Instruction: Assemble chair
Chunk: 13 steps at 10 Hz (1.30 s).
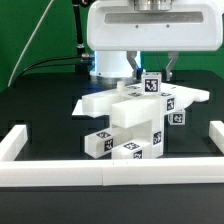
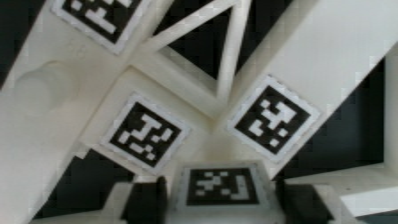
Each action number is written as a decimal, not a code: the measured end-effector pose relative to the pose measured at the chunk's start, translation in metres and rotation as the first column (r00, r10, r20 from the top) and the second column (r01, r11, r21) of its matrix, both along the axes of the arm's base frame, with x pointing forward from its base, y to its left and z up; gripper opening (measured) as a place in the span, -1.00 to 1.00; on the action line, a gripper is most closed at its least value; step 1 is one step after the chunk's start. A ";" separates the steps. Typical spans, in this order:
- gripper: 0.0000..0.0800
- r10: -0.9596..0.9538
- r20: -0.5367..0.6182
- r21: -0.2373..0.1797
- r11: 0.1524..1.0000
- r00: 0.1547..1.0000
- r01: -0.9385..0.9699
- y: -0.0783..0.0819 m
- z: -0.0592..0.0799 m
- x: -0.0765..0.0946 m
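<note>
The chair pieces (image 1: 135,115) sit in a tight cluster at the middle of the black surface (image 1: 40,110), white blocky parts stacked and leaning into one another. Each one carries black-and-white square tags. A flat panel (image 1: 100,104) juts toward the exterior view's left, a longer one (image 1: 185,97) reaches toward its right, and a small loose-looking block (image 1: 97,145) lies at the front of the heap. A tagged block (image 1: 150,85) stands highest of all.

The hand (image 1: 151,72) hangs straight over that top block with its two fingers spread, one on each side of it (whether either finger actually touches the block can't be made out). The wrist view is filled with white slanted faces and four tags at close range, too near to tell which part is which.

A low white border rail (image 1: 100,172) runs across the front of the surface and turns up both sides, its front run close to the cluster
</note>
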State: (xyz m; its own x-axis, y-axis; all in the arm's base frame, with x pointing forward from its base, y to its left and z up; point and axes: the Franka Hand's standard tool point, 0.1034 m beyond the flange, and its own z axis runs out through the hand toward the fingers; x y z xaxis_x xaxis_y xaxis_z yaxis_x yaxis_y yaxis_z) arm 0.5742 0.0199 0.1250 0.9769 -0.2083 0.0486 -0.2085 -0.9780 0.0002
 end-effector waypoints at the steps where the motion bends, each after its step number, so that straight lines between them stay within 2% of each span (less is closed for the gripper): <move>1: -0.29 0.000 0.000 0.000 1.000 1.000 0.000 0.000 0.000 0.000; 2: 0.19 0.000 0.000 0.000 1.000 1.000 0.000 0.000 0.000 0.000; 3: 0.19 0.000 0.000 0.000 1.000 1.000 0.000 0.000 0.000 0.000; 4: 0.52 0.000 0.000 0.000 1.000 1.000 0.000 0.000 0.000 0.000; 5: 0.52 0.000 0.000 0.000 1.000 1.000 0.000 0.000 0.000 0.000; 6: 0.60 0.000 0.000 0.000 1.000 1.000 0.000 0.000 0.000 0.000; 10: 0.62 0.000 0.000 0.000 1.000 1.000 0.000 0.000 0.000 0.000; 13: 0.62 -0.025 0.042 0.009 1.000 0.999 0.025 -0.001 0.004 0.008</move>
